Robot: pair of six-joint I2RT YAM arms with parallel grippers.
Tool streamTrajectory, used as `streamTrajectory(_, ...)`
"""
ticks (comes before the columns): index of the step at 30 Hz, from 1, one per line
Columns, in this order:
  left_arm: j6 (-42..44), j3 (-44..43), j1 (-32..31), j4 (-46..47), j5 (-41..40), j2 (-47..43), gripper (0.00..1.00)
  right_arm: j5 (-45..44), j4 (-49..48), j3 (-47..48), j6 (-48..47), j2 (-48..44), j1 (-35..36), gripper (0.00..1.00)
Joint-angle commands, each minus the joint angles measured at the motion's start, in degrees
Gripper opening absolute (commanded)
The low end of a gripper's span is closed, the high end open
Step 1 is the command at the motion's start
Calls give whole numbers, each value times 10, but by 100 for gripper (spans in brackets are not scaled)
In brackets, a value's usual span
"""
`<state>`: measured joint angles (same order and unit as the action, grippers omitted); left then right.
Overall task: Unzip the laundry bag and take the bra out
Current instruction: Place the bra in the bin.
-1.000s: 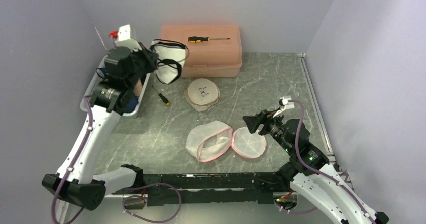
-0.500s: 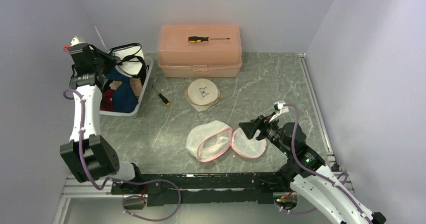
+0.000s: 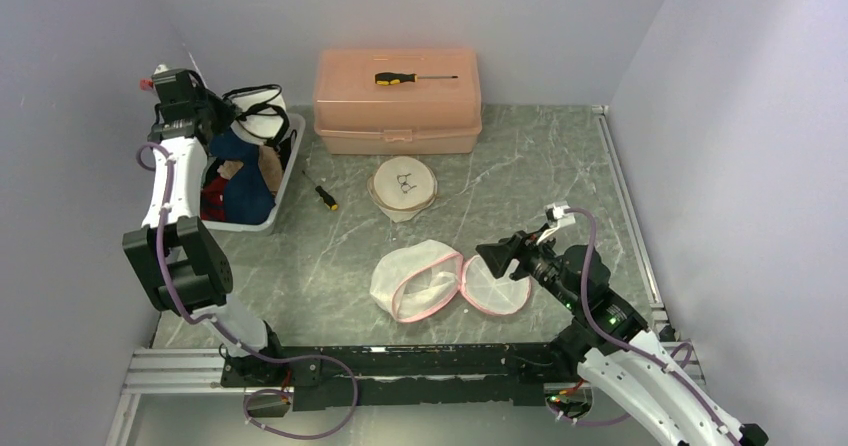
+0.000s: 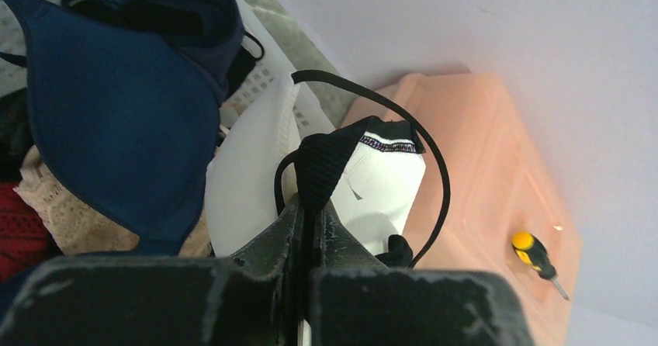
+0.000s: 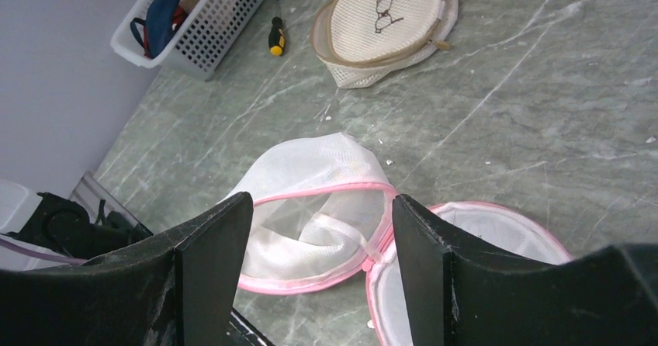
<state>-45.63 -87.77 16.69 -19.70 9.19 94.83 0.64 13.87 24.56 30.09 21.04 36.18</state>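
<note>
The pink-trimmed mesh laundry bag [image 3: 428,280] lies unzipped on the table, its lid [image 3: 496,284] folded out to the right and nothing showing inside [image 5: 314,206]. My right gripper [image 3: 497,257] hovers open just over its hinge [image 5: 322,198], holding nothing. At the back left, my left gripper [image 3: 222,118] is shut [image 4: 314,202] on a black strap of the white bra [image 4: 380,175]. The bra [image 3: 262,126] hangs over the far end of the white basket [image 3: 245,226].
The basket [image 4: 256,90] holds a navy bra [image 4: 116,129] and other garments. A pink toolbox [image 3: 398,101] with a yellow-handled screwdriver [image 3: 412,77] on top stands at the back. A beige round mesh bag [image 3: 403,184] and a small screwdriver [image 3: 326,197] lie mid-table.
My left arm has swung left, carrying the white bra from beside the toolbox to over the basket. My right gripper sank slightly toward the open bag.
</note>
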Motion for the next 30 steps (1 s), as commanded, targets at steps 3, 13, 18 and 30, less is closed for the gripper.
streamTrajectory(3, 26, -28, -20, 9, -58, 7, 3, 8, -20, 1, -12, 4, -1, 70)
streamTrajectory(13, -4, 93, -52, 67, 65, -198, 3, 75, -87, 65, 45, 99, -2, 86)
streamTrajectory(18, -68, 188, -57, 166, 188, -285, 3, 165, -220, 106, 139, 175, -6, 95)
streamTrajectory(30, -33, 195, -65, 217, 179, -327, 3, 174, -330, 85, 176, 190, -6, 100)
